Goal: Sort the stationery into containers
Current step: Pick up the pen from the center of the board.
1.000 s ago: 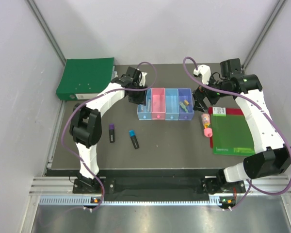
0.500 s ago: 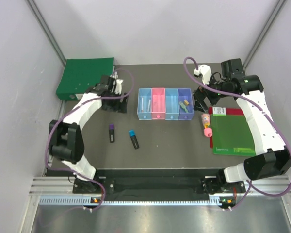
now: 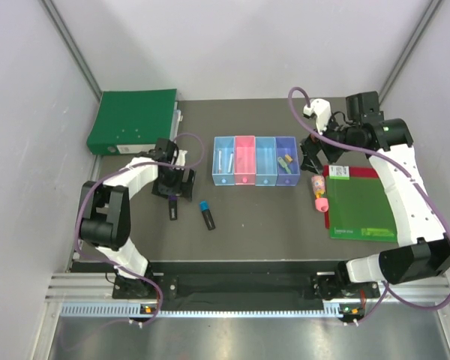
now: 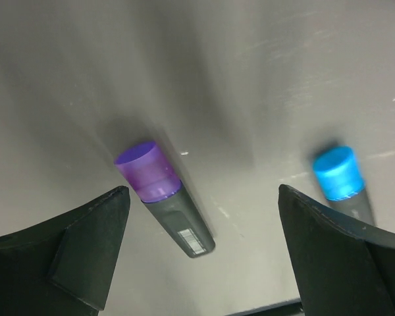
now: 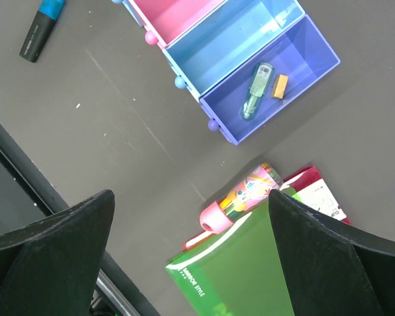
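A purple-capped highlighter and a blue-capped highlighter lie on the dark table. My left gripper hovers open just above the purple one, which lies nearer its left finger, untouched. A row of four small bins stands mid-table. The purple bin holds a green pen and an orange eraser. My right gripper hangs open, holding nothing, over the table beside a pink pencil tube.
A green notebook lies at the right over a red sheet, the tube against its left edge. A green binder lies at the back left. Grey walls close in both sides.
My left arm swung away from the light-blue bin, leftward and toward the front, and now sits over the purple highlighter. The right arm barely shifted.
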`<act>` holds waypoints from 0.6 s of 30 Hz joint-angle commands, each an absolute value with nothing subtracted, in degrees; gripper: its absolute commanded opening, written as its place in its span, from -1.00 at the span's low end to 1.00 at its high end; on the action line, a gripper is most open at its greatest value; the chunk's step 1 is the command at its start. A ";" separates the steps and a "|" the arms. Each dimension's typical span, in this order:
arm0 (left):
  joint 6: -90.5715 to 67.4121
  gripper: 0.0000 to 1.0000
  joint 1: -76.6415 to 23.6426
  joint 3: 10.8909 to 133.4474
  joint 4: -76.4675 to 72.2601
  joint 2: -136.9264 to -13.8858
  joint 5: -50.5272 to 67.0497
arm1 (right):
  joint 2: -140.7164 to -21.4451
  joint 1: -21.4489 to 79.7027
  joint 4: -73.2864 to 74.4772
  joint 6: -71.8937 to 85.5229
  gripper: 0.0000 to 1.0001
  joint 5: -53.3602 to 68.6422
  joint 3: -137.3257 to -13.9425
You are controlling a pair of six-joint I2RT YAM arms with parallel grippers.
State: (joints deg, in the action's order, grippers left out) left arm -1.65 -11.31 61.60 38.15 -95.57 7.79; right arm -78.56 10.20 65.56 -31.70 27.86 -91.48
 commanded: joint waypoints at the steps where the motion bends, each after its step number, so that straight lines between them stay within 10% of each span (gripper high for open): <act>1: -3.07 0.98 -11.25 59.33 34.45 -96.41 5.19 | -75.76 9.67 64.51 -31.03 0.99 27.60 -91.32; 7: -3.87 0.88 -11.25 58.01 33.40 -97.64 3.69 | -75.94 9.75 64.34 -30.94 0.99 27.77 -91.41; 14: -3.43 -1.00 -11.34 58.88 33.84 -100.28 5.18 | -76.46 9.67 63.81 -30.50 0.99 27.86 -91.49; 18: -2.64 -1.00 -11.34 60.11 35.24 -100.03 6.94 | -76.38 9.67 64.51 -30.59 0.99 27.25 -90.44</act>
